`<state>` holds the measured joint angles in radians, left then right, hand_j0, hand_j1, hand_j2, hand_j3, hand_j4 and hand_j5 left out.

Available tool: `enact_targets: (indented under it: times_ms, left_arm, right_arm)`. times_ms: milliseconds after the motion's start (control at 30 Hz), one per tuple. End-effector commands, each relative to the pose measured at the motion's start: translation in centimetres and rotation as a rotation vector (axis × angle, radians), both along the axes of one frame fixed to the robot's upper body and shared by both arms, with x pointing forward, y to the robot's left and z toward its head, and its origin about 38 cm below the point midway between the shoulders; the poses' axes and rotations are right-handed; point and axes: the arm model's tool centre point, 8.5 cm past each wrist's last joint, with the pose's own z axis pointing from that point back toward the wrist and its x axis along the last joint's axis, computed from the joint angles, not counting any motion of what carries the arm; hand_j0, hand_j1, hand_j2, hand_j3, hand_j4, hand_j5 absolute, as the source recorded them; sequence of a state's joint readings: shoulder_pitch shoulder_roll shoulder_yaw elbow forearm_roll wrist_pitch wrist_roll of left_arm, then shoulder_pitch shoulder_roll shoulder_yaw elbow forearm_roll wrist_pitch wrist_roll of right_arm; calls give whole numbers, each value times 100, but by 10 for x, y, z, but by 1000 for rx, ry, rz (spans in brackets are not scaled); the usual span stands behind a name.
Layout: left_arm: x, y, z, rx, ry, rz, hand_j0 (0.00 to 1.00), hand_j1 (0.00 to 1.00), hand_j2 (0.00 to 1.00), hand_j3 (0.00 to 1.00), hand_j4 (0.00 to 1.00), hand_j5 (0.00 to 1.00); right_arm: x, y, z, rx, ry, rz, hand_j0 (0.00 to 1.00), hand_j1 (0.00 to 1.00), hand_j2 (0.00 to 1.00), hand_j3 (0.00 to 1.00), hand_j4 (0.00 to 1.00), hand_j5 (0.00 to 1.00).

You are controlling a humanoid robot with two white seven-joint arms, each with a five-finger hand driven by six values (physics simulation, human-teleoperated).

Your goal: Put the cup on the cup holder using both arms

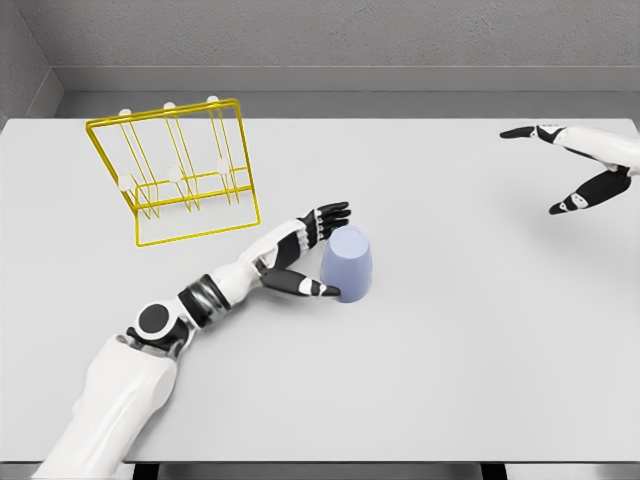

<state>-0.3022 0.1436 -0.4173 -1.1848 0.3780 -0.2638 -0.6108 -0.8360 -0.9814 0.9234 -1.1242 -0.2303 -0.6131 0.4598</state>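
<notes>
1. My left hand (305, 252) lies at the cup's left side, fingers spread: the thumb reaches along the cup's lower left edge and the other fingers reach toward its upper left. I cannot tell whether they touch it.
2. The cup (349, 264) stands mouth down near the middle of the bench (480, 350).
3. My right hand (575, 170) hovers open at the far right, well apart from the cup.
4. The yellow holder (180, 170) stands at the bench's far left, up-left of the cup, with bare bench between them.
5. Wide bare bench lies right of and in front of the cup.
</notes>
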Motion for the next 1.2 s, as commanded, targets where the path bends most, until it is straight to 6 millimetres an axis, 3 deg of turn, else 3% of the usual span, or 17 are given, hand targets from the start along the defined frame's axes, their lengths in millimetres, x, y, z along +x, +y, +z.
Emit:
enact_targets:
  times_ms: [0, 67, 133, 167, 800, 933, 1000, 1033, 1167]
  left_arm:
    - [0, 0, -3, -6, 10, 3, 100, 100, 100, 100, 100, 100]
    - [0, -1, -2, -6, 10, 3, 100, 100, 100, 100, 100, 100]
    - [0, -3, -4, -11, 17, 3, 100, 100, 100, 100, 100, 100]
    - [0, -3, -4, -11, 17, 3, 100, 100, 100, 100, 100, 100]
    - [-3, -19, -3, -34, 13, -20, 99, 99, 99, 99, 99, 99]
    - [-3, -20, -3, -36, 11, -21, 85, 85, 85, 85, 85, 85]
    - [-3, -20, -3, -35, 13, -21, 73, 73, 73, 73, 73, 73]
    - [-3, -20, -3, -36, 11, -20, 62, 62, 62, 62, 62, 62]
    - [-3, -20, -2, -36, 10, -20, 44, 44, 44, 44, 44, 44]
  right_arm:
    - [2, 3, 1, 14, -5, 2, 100, 100, 100, 100, 100, 100]
    - [1, 5, 1, 17, -5, 5, 100, 100, 100, 100, 100, 100]
    - [7, 28, -6, 53, -3, 45, 100, 100, 100, 100, 100, 100]
    - [8, 30, -7, 57, -4, 48, 100, 100, 100, 100, 100, 100]
    - [12, 14, -6, 51, -1, 0, 100, 100, 100, 100, 100, 100]
    - [13, 15, -6, 51, 0, 2, 100, 100, 100, 100, 100, 100]
    - [13, 15, -6, 51, 0, 2, 100, 100, 100, 100, 100, 100]
    - [13, 15, -6, 51, 0, 2, 100, 100, 100, 100, 100, 100]
    - [12, 15, -7, 51, 1, 2, 100, 100, 100, 100, 100, 100]
